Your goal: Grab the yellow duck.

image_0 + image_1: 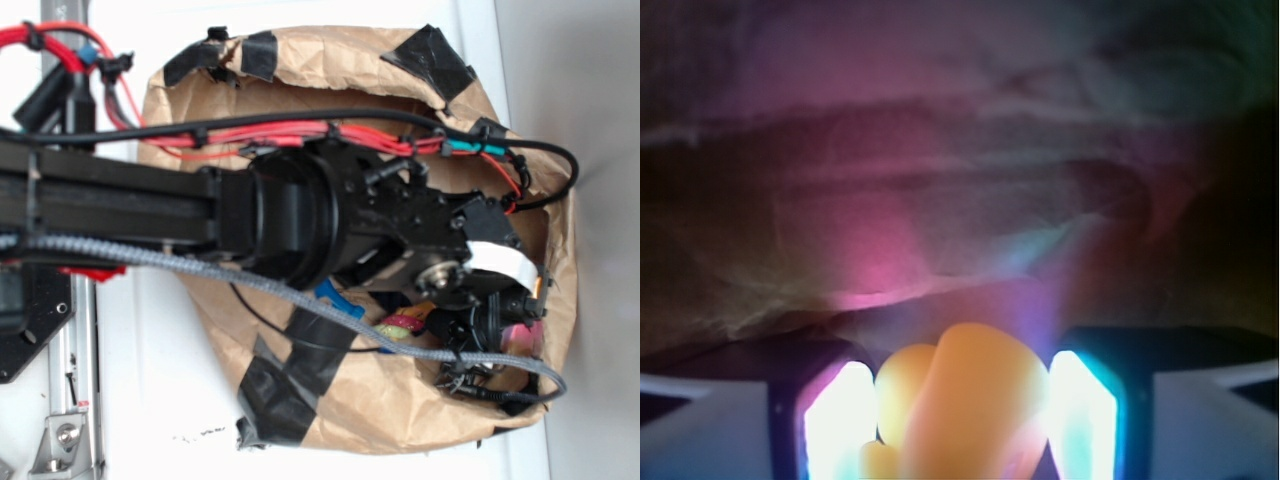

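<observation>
Now 2 views show a black robot arm (200, 215) reaching into a brown paper bag (400, 410) patched with black tape, which lies on a white table (160, 380).

From the wrist camera, the tool (958, 420) has its 2 glowing fingers (838, 425) narrowed around the yellow duck (965, 400). The duck sits directly between them, filling the gap, its rounded yellow-orange lobes touching or nearly touching both sides. It appears to be held, though firm contact cannot be confirmed. Beyond the tool, the crumpled inner wall of the bag fills the view, tinted pink and blue by the fingers' light.

By its gloss and roundness, the duck is probably light, soft and somewhat slippery rubber; a grip across its widest lobe, as here, seems safest against it squirting out.

From the outside camera, the tool end is deep in the bag and the duck itself is hidden. Just beside the tool lie a small red and yellow-green item (400, 326) and a blue piece (335, 298), both partly covered by the arm.
</observation>
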Tool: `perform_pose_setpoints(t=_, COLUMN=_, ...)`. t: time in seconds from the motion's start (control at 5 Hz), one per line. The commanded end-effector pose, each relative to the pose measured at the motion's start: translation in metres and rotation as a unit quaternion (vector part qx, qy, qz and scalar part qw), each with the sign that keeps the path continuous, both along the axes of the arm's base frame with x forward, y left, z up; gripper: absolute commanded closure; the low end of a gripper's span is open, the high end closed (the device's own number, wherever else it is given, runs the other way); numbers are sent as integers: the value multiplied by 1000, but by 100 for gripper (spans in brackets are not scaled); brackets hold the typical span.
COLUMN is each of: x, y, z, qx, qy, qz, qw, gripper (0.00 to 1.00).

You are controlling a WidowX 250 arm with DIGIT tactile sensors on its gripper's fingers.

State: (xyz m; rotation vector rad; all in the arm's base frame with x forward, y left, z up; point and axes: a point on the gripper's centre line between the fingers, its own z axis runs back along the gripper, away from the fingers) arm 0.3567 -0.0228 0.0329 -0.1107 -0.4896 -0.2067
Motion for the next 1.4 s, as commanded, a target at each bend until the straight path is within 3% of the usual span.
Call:
perform_pose_setpoints(t=0.0, x=-49, y=38, z=97, qx=48, qy=-7, qz=80, qw=996, gripper=100)
perform_pose_setpoints(t=0.2, x=-62, y=44, z=142, qx=59, qy=51, qz=92, qw=993, gripper=100)
perform_pose_setpoints(t=0.4, x=-73, y=39, z=162, qx=5, qy=128, qz=109, qw=986, gripper=100)
perform_pose_setpoints(t=0.6, x=-73, y=47, z=167, qx=12, qy=165, qz=155, qw=974, gripper=100)
perform_pose_setpoints(t=0.8, x=-70, y=52, z=169, qx=27, qy=146, qz=183, qw=972, gripper=100)
perform_pose_setpoints(t=1.2, x=-70, y=77, z=158, qx=6, qy=153, qz=250, qw=956, gripper=100)
